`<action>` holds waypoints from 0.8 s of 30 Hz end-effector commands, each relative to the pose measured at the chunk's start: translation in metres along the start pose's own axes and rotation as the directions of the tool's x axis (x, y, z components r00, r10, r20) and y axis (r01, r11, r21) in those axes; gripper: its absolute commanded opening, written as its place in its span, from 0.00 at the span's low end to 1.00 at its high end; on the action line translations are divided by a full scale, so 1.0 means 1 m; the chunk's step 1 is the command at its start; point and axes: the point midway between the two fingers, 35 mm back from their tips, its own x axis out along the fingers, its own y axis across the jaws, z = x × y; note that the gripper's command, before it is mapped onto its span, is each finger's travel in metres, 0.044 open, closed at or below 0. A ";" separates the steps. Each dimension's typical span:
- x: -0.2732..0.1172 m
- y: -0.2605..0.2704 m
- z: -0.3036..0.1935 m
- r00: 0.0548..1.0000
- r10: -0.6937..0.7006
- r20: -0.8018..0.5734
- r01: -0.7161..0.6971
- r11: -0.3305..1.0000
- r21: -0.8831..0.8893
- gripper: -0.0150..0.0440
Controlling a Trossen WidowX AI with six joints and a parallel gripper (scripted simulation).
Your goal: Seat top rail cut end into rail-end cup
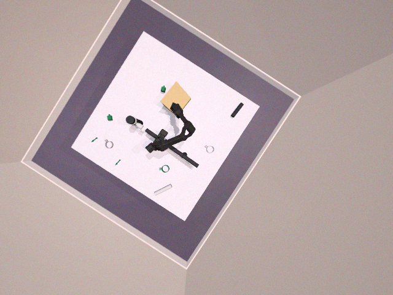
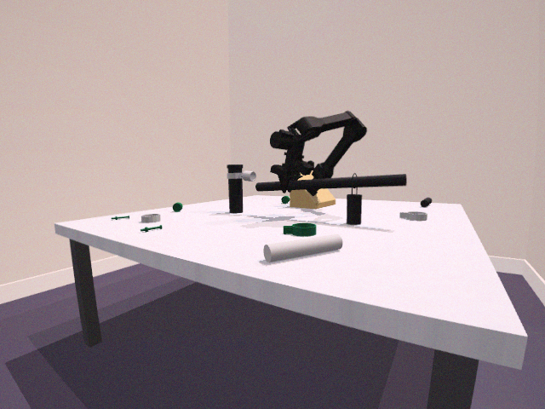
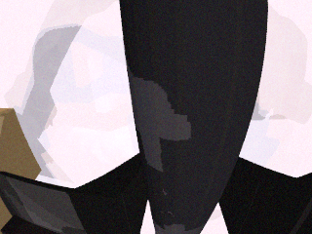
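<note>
The black rail [image 1: 190,160] [image 2: 378,180] [image 3: 195,73] is raised off the table and nearly level, its post-side end slightly lower. It passes through the thin wire loop [image 2: 354,175] above the short post [image 2: 354,210]. My gripper [image 2: 299,187] [image 3: 179,155] is shut on the rail, between the loop and the post-side end. The pale rail-end cup [image 1: 139,126] [image 2: 249,176] hangs on the band [image 2: 232,175] high on the big black post [image 1: 129,119] [image 2: 236,198]. The rail's near end is outside the cup, a short gap away and a little lower in the exterior view.
A tan block [image 1: 175,93] [image 2: 312,200] stands behind the rail at the arm's base. A green ring clamp [image 1: 165,168] [image 2: 303,229] and a pale cylinder [image 1: 163,189] [image 2: 303,248] lie in front. Grey ring clamps, green bolts, green caps and a short black cylinder [image 1: 237,109] [image 2: 425,202] lie around.
</note>
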 end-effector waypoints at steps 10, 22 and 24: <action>-0.025 0.000 -0.014 0.995 -0.007 -0.102 0.007 1.000 0.002 0.25; -0.021 0.002 -0.009 0.997 0.000 -0.078 0.001 1.000 0.006 0.25; -0.021 0.002 -0.009 0.997 0.000 -0.078 0.001 1.000 0.006 0.25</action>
